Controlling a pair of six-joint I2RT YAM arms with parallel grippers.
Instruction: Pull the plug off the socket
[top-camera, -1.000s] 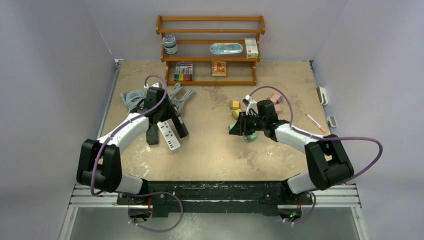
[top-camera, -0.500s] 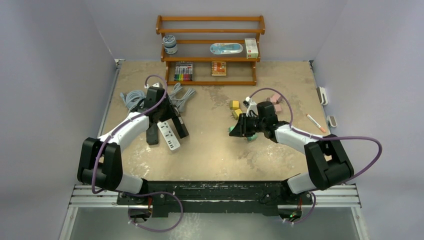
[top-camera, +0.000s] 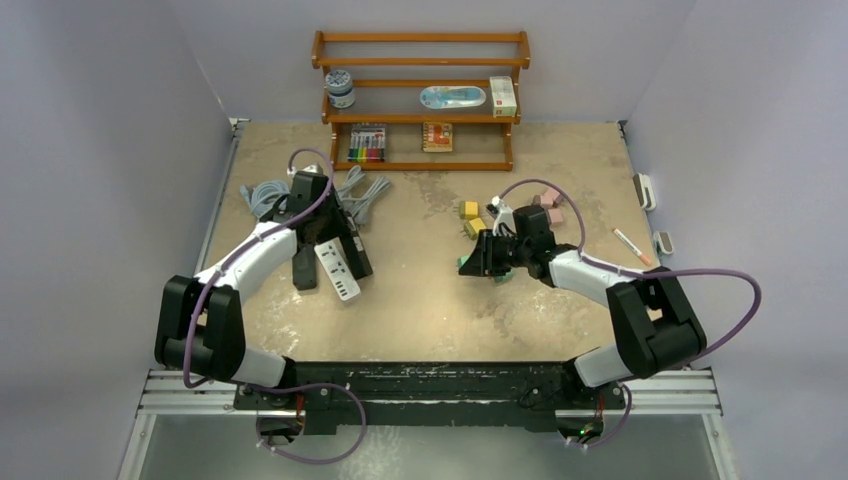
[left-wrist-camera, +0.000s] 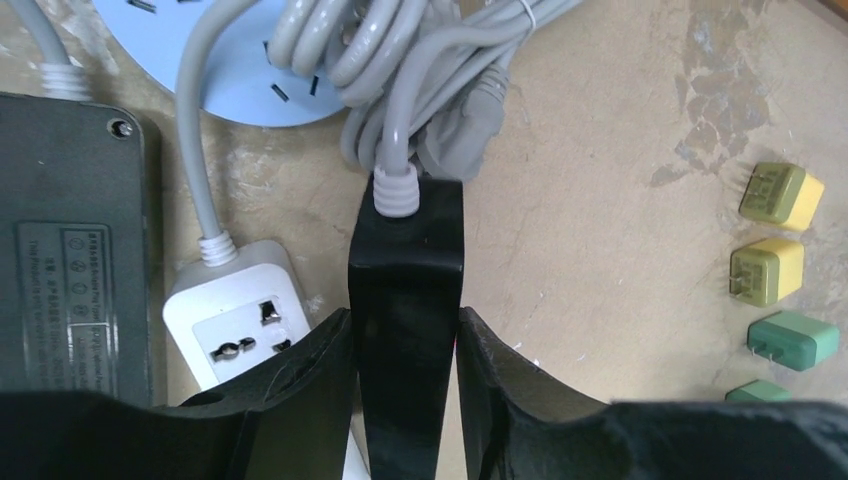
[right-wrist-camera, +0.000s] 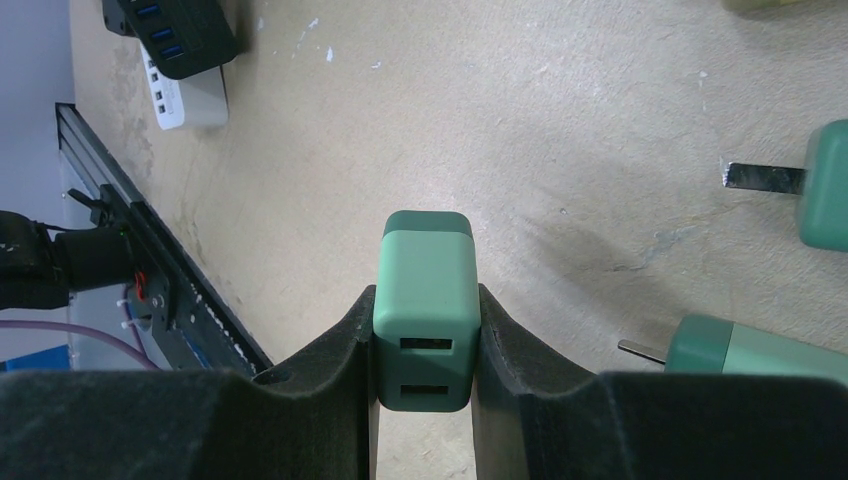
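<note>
Two firm grips: left gripper (left-wrist-camera: 405, 335), black plug (left-wrist-camera: 405, 250) (grey cord (left-wrist-camera: 395, 120)); right gripper (right-wrist-camera: 425, 305), green charger (right-wrist-camera: 427, 265).

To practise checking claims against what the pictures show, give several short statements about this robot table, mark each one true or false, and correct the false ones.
1. The right gripper is shut on a green charger. True.
2. The left gripper clamps the white power strip. False: it clamps the black power strip; the white one lies beside it.
3. A pack of markers stands on the lowest level of the wooden shelf. True.
4. The green charger in the right gripper is plugged into a socket. False: it sits in no socket, and only bare table shows beyond it.
</note>
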